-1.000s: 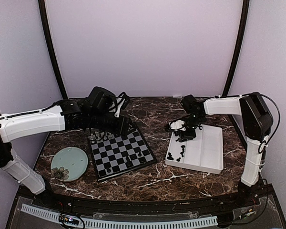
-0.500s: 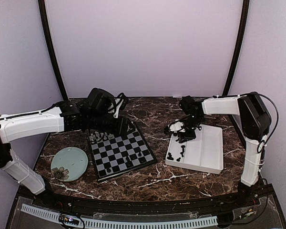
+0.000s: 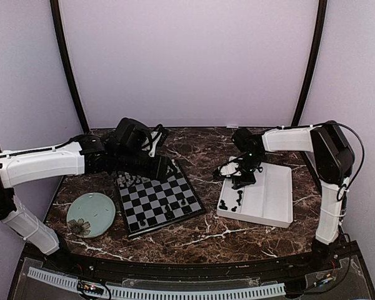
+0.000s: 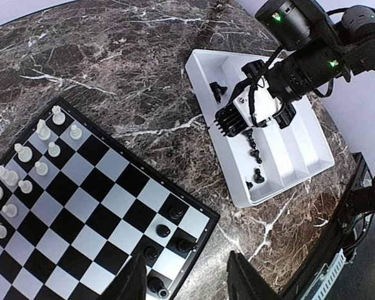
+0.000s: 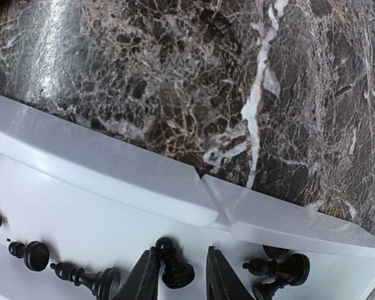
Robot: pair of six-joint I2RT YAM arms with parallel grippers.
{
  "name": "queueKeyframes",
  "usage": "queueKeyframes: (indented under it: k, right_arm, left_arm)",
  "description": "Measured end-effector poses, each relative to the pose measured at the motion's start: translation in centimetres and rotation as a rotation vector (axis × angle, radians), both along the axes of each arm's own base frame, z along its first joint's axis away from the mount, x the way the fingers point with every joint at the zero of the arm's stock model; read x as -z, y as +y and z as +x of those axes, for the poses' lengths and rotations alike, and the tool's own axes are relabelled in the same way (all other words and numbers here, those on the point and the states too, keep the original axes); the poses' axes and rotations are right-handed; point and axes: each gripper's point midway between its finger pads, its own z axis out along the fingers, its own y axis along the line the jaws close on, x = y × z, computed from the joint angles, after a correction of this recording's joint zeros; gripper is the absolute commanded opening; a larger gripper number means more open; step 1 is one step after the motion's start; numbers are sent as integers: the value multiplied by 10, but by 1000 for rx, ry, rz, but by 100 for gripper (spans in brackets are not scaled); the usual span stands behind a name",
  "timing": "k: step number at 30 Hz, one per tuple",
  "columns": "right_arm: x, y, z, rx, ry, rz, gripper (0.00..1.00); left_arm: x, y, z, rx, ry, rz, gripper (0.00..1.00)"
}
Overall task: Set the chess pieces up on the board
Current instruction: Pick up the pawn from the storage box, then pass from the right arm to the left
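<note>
The right pincer (image 5: 182, 253) straddles a black pawn (image 5: 174, 267) in the tray (image 5: 112, 181), jaws narrowly apart and not yet gripping. Centre the pawn, close gently, and lift straight up clear of the other pieces (image 5: 81, 275). The left pincer (image 4: 186, 257) hangs open and empty over the board (image 4: 100, 206).

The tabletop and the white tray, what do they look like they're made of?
Tabletop: polished dark brown marble or a marble-look laminate, judging by white veins and glare. White tray: probably glossy moulded plastic, given smooth rounded walls and soft sheen.
</note>
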Motion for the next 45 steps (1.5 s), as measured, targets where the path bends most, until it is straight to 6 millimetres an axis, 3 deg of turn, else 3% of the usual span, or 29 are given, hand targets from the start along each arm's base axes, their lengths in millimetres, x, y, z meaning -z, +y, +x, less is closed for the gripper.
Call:
queueKeyframes:
  k: [9,19,30,34,45]
  right_arm:
    - [1,-4,-2,1,4,-25,28]
    - [1,-8,-7,7,24,-47,15]
    - [-6,-6,-16,62,85,-17,13]
    - [-27,0,-15,101,90,49,13]
    - [-137,30,-15,208,30,402,14]
  left_arm:
    - [3,1,1,-1,2,-4,46]
    - [8,0,0,5,5,-10,46]
    - [3,-3,8,2,-12,-42,45]
    - [4,-11,18,4,-6,-49,45]
    - [1,-55,44,26,41,-146,38]
